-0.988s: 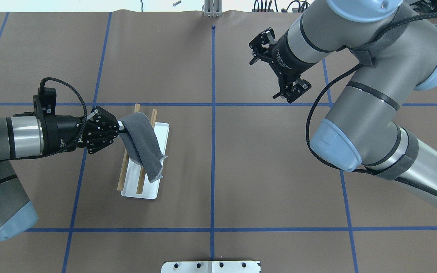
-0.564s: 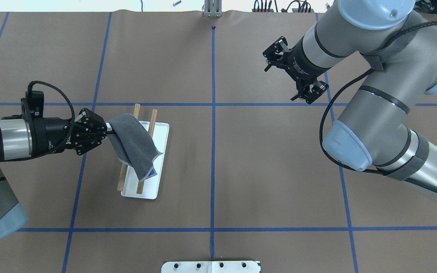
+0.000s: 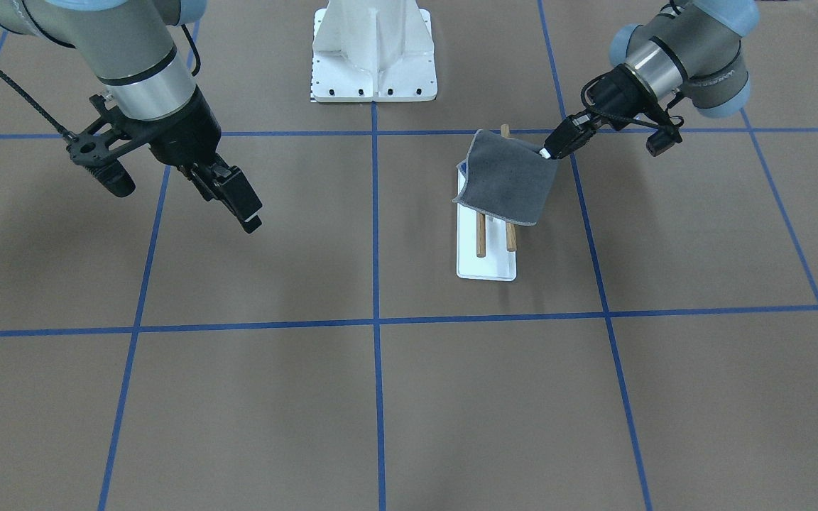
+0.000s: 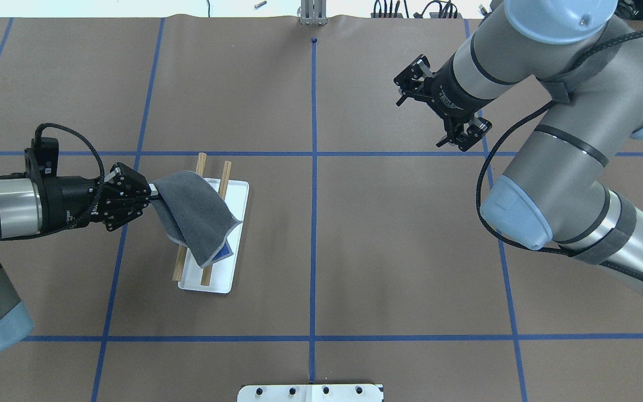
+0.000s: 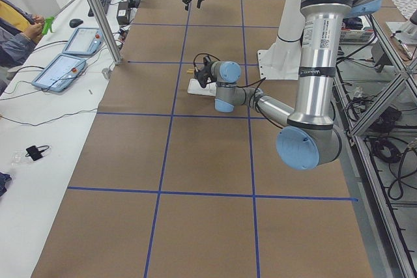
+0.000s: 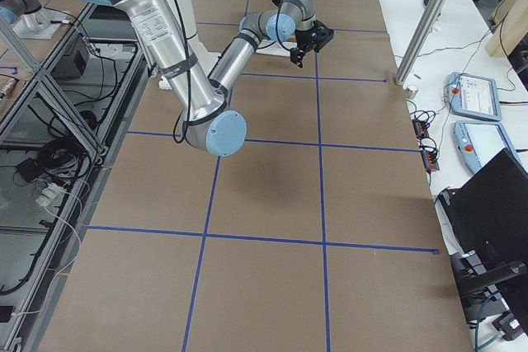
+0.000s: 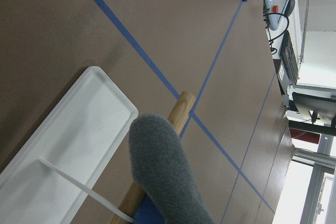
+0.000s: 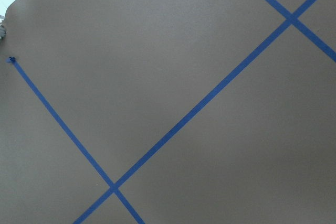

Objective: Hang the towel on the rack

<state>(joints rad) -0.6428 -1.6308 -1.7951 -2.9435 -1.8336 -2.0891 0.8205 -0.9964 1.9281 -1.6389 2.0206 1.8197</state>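
The grey towel [image 4: 196, 215] lies draped over the rack's two wooden rails [image 4: 225, 170], its blue underside showing at the lower edge. The rack stands on a white tray [image 4: 239, 215]. My left gripper [image 4: 151, 192] is shut on the towel's left corner, just left of the rack and above the table. The front-facing view shows the towel [image 3: 508, 184], the tray [image 3: 487, 268] and the left gripper [image 3: 547, 150]. The left wrist view shows a towel fold [image 7: 163, 171] over one rail [image 7: 179, 109]. My right gripper [image 4: 406, 88] is open and empty, far to the right, but on the left in the front-facing view [image 3: 247, 215].
Brown table cover with blue tape grid lines [image 4: 313, 223]. The robot's white base plate [image 3: 373, 57] stands at the table's robot side. A side table with tablets [image 5: 65, 63] and a metal post [image 5: 98, 14] runs along the far edge.
My left gripper has drawn back to the left with the towel corner, pulling the towel across the rails; its blue underside now shows. My right arm has moved right, away from the rack.
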